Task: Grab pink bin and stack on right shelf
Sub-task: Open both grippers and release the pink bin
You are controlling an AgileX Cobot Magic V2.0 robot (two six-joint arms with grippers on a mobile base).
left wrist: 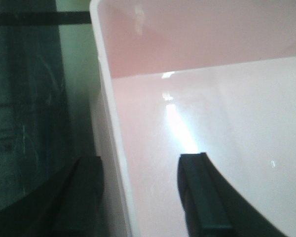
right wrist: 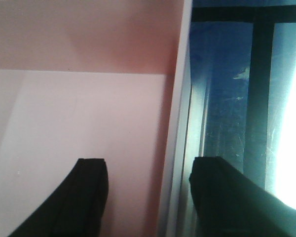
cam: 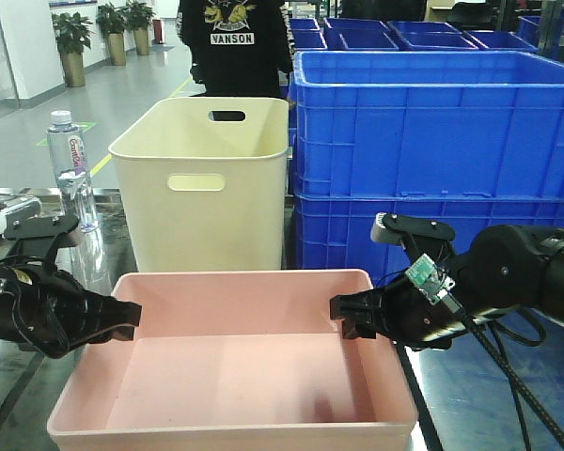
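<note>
Both grippers stand at the pink bin [cam: 230, 366], one on each short side: the left gripper [cam: 122, 321] straddles the left wall and the right gripper [cam: 350, 318] straddles the right wall. In each wrist view one finger is inside the tub and one is outside, with a clear gap to the wall on both sides, so the jaws are spread and nothing is pinched yet. The bin sits low and close in front, on the dark glossy shelf top [right wrist: 227, 98] with black tape lines. I judge that the step now is to close on both walls; it would be good to close both sides together and at the same depth under the rolled rim, so that the sloping smooth walls do not slip and the tub does not tilt. Room is limited behind: the cream bin [cam: 205, 183] is just beside the far rim, and the blue crates [cam: 432, 150] rise at the right rear. Straight up looks free.
</note>
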